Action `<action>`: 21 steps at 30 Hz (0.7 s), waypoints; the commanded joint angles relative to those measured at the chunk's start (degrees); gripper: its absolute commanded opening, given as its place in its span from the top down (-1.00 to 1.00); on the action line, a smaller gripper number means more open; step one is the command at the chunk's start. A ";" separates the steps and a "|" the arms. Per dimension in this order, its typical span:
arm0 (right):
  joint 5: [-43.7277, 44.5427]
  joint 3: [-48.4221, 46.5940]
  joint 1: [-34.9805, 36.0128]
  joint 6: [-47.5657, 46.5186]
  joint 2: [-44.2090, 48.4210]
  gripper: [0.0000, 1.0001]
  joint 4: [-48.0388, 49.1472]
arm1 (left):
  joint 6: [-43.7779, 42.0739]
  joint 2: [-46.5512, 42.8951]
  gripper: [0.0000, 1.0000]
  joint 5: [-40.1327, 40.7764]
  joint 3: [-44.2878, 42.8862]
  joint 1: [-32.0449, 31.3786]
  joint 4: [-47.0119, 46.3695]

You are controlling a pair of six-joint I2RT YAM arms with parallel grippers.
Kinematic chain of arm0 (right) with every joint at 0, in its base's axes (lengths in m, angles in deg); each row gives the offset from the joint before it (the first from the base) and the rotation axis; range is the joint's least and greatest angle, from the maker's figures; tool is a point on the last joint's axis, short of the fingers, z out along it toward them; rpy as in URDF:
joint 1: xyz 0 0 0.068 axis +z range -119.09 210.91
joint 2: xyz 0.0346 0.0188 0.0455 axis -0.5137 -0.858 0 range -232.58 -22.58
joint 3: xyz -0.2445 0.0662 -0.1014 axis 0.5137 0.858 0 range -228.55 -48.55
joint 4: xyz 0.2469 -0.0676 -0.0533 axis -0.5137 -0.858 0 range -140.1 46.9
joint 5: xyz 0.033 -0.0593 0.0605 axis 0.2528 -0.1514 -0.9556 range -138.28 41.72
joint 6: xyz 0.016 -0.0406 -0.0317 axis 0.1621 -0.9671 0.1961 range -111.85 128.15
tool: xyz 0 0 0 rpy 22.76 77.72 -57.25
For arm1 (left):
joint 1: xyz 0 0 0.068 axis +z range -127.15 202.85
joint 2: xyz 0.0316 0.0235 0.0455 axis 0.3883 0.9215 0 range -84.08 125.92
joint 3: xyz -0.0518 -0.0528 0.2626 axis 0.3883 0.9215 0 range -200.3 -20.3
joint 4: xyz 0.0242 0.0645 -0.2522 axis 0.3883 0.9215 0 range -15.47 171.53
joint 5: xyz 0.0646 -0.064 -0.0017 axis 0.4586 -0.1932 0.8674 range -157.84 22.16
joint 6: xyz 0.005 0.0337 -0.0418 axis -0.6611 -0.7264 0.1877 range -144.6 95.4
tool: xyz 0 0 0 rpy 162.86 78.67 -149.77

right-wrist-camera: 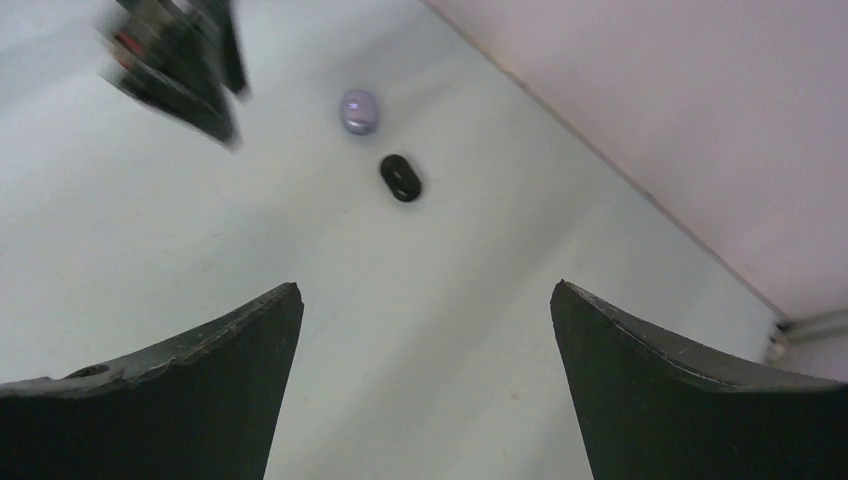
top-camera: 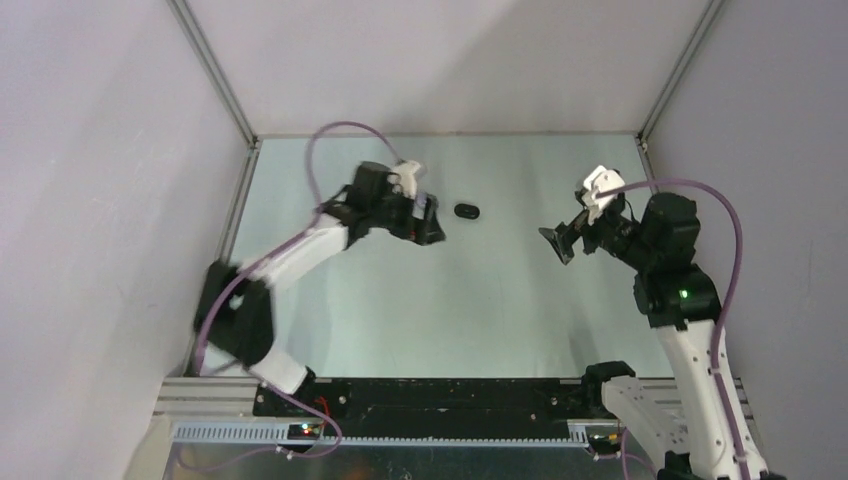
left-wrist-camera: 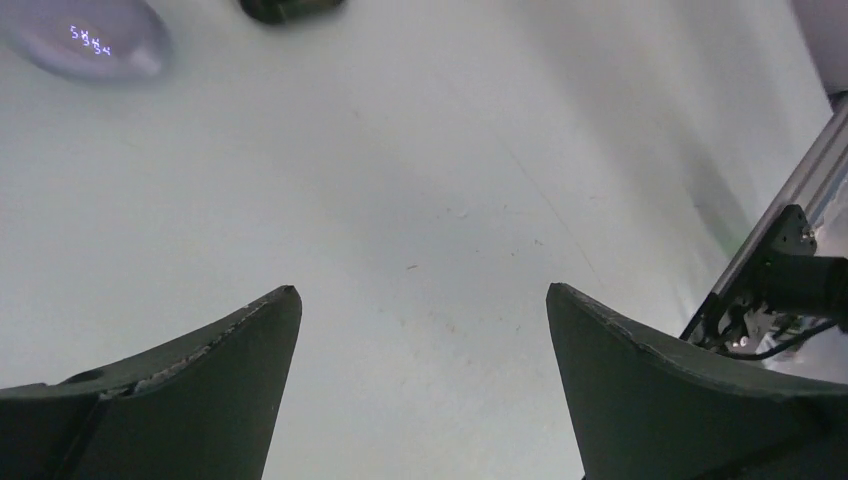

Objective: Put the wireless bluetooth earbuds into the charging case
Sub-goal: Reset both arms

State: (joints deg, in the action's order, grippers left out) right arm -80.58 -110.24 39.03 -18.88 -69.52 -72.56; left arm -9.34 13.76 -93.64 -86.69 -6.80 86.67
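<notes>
My left gripper [top-camera: 432, 222] hangs open over bare table just left of a small black oval charging case [top-camera: 467, 211]. In the left wrist view nothing lies between the open jaws [left-wrist-camera: 420, 300]. A lilac oval case [left-wrist-camera: 85, 40] with lit digits sits at the top left there, and the black case [left-wrist-camera: 290, 8] is cut by the top edge. My right gripper [top-camera: 565, 238] is open to the right of the black case. Its wrist view shows its empty jaws [right-wrist-camera: 425, 290], the lilac case [right-wrist-camera: 359, 110] and the black case [right-wrist-camera: 400, 177] side by side. The earbuds are out of view.
Grey walls and aluminium posts [top-camera: 215, 75] close in the table on three sides. The table's metal rail and an arm base [left-wrist-camera: 790, 280] show at the right of the left wrist view. The blurred left gripper [right-wrist-camera: 180, 60] is in the right wrist view's top left.
</notes>
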 commanded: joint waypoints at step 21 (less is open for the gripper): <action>41.71 1.32 8.12 14.95 31.53 -1.00 -4.88 | -26.90 -80.28 -0.97 13.46 13.84 34.18 23.76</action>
State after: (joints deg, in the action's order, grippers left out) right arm -41.50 -110.22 48.76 -6.81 -36.71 -77.54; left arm -35.70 -64.38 -81.31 -73.68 25.48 108.14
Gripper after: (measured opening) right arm 0.996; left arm 0.988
